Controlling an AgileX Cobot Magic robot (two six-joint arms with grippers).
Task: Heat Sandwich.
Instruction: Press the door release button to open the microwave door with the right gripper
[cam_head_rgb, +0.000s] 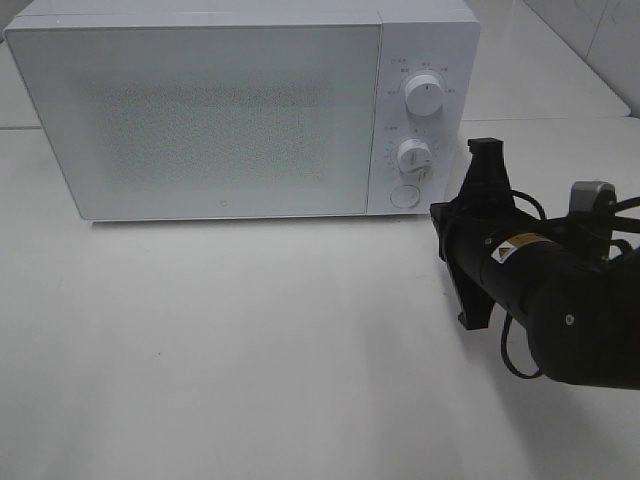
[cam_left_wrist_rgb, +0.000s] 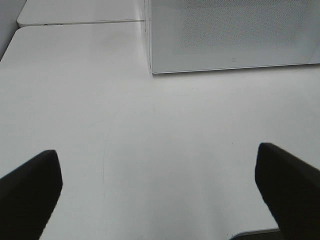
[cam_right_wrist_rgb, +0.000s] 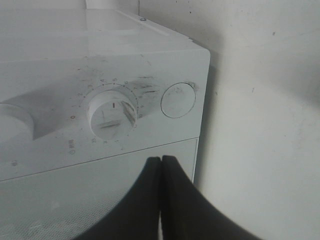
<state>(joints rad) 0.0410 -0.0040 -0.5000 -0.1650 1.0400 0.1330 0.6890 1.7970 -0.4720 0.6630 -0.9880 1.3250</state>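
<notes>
Two claws belong to this rig, and they differ. The right claw is clenched on nothing, its two fingers pressed flat together. It points at the control panel of the microwave, near the lower knob and the round button beside it. The left claw is released, its fingers spread wide over the bare white desk, well apart from the microwave.

No view shows the sandwich. The microwave door is shut and its frosted front hides the inside, so I cannot tell if the sandwich lies in there or somewhere outside the pictures.

I judge that the step in hand concerns the controls or the door button, not the food.

About handling, I expect the sandwich to be light and soft. The bread gives way under pressure, and the layers can slide on each other. A good hold is probably across the two crust sides, low and gentle, so that all layers are taken together. A hard squeeze may crush it or push the filling out.
</notes>
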